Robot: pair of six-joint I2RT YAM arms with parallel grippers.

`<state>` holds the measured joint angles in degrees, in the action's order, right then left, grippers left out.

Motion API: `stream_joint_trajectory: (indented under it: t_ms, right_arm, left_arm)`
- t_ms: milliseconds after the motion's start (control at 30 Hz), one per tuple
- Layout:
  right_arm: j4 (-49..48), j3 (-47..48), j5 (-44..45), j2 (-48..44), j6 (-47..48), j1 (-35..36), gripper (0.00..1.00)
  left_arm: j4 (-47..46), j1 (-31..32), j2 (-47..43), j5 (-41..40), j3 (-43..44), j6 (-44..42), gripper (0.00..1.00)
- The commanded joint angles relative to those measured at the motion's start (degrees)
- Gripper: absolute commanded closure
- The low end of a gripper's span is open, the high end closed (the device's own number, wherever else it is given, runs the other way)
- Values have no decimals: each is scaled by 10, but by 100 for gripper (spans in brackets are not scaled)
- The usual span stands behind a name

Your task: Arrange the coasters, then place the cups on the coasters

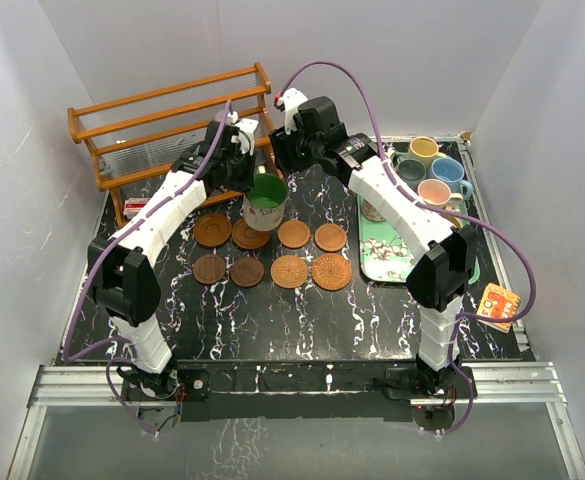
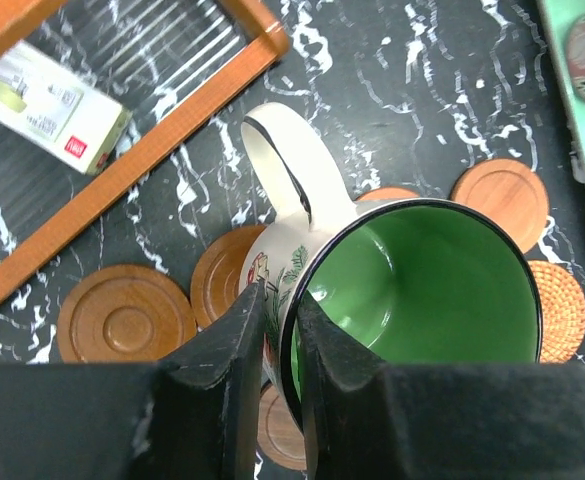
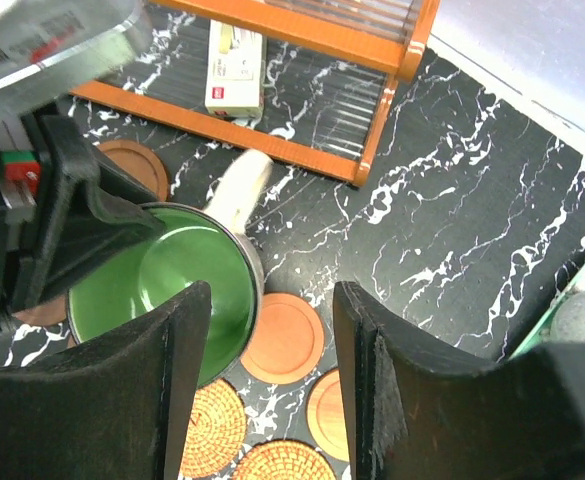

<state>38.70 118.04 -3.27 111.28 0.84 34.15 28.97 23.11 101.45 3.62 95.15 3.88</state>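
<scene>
left tool (image 2: pixel 282 300) is clamped on the rim of the green mug (image 2: pixel 422 280), one finger inside and one outside. right tool (image 3: pixel 272 295) has its fingers apart, just beside the mug, holding nothing. the mug is over the back row of coasters (image 1: pixel 294 234) on the desk (image 1: pixel 272 320); i cannot tell if it touches one. i think the mug is hard, heavy and smooth, and it could break. a rim grip may tilt, so hold tight and go slow.

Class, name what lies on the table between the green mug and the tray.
Two bare wooden coasters, shown in the top view: the first coaster beside the mug, the second coaster beside the tray.
</scene>
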Motion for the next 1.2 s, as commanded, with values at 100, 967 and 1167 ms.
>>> stream_joint_trajectory:
  t_ms: [100,967,1167]
  right_arm:
    - [-52,-33,-35,-14,-5,-9,49]
    - [-68,-148,-6,-59,59,-10,47]
    - [-75,-172,5,-79,67,-13,45]
  left_arm:
    - [-41,-29,-90,-46,-59,81,100]
    - [-98,-110,-152,-240,-217,254,100]
    - [-108,-117,-147,-240,-222,257,100]
